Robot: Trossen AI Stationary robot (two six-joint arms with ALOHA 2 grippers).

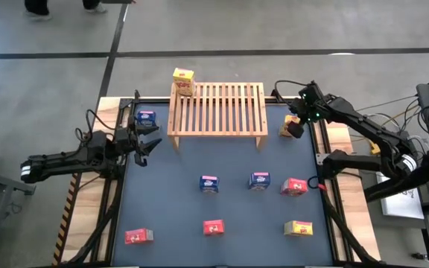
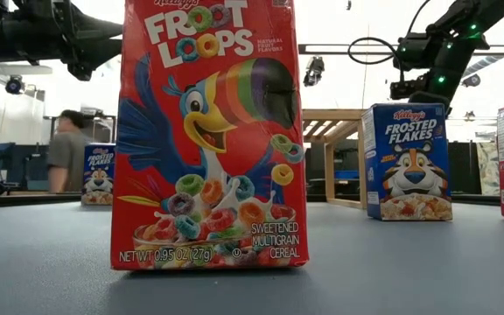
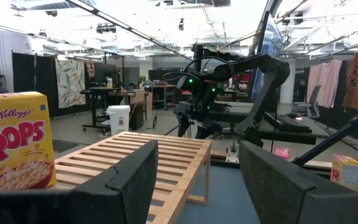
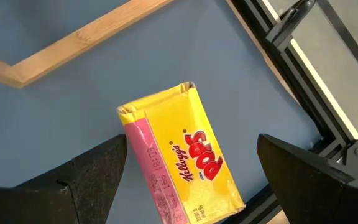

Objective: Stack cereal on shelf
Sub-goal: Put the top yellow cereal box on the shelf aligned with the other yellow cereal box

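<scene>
The slatted wooden shelf (image 1: 217, 109) stands at the table's far middle. One yellow cereal box (image 1: 183, 82) stands upright on its far-left corner and also shows in the left wrist view (image 3: 14, 140). A second yellow box (image 4: 179, 162) stands upright on the blue mat right of the shelf. My right gripper (image 4: 191, 180) hangs open above it, one finger on each side, apart from it. My left gripper (image 1: 149, 145) is open left of the shelf, near a blue box (image 1: 145, 117), and holds nothing.
On the near half of the mat stand two blue boxes (image 1: 209, 183) (image 1: 259, 180), three red boxes (image 1: 294, 187) (image 1: 213, 228) (image 1: 138, 236) and a yellow one (image 1: 298, 228). Black frame rails (image 4: 303, 68) run along the table's right edge. A person (image 2: 64, 153) stands in the room behind.
</scene>
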